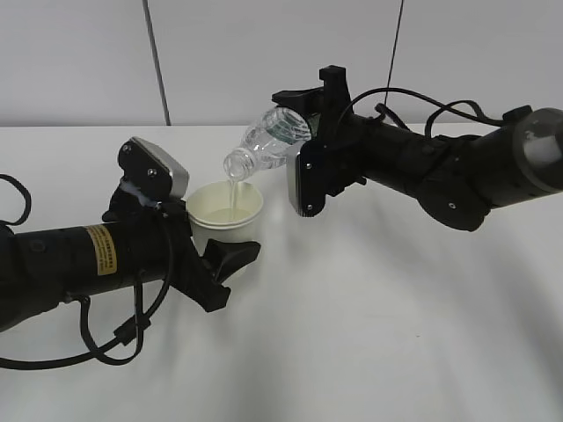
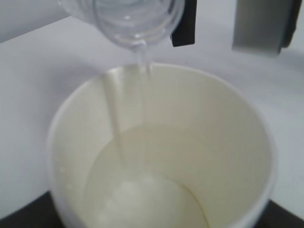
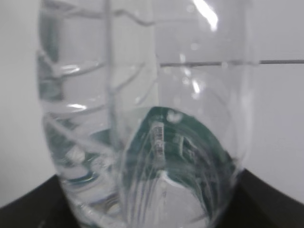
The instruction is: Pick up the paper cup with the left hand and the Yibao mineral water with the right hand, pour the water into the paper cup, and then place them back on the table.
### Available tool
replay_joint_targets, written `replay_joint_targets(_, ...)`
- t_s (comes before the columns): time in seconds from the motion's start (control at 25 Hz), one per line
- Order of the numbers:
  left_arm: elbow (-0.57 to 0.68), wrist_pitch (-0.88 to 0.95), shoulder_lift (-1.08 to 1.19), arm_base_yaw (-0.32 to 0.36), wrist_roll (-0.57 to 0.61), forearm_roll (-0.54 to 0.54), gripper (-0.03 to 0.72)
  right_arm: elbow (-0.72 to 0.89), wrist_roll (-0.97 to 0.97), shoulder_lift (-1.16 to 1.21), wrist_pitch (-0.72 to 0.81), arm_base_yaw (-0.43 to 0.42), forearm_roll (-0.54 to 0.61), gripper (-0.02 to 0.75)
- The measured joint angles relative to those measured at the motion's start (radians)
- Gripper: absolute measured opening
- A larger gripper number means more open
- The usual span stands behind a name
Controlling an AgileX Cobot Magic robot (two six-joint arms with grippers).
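Bottle (image 1: pixel 268 141) tilts in right end effector (image 1: pixel 303 132) over held cup (image 1: pixel 225 214).

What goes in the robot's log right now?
pouring | left tool holds paper cup | right tool tilts Yibao mineral water | stream entering cup

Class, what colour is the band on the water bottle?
Dark green label band on the clear bottle; clearest in the right wrist view.
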Motion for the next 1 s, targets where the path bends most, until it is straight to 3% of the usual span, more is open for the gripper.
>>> replay_joint_targets(0.28, 0.000, 0.000, 0.000, 0.000, 0.000, -0.020, 0.430, 0.000, 0.208, 0.000, -0.002, 0.000, -0.006, 0.465)
replay_joint_targets(0.68, 0.000, 0.000, 0.000, 0.003, 0.000, -0.124, 0.432, 0.000, 0.789, 0.000, -0.044, 0.002, 0.046, 0.465)
replay_joint_targets(1.0, 0.000, -0.017, 0.000, 0.090, 0.034, -0.219, 0.433, 0.022, 1.097, -0.007, -0.047, 0.001, 0.154, 0.465)
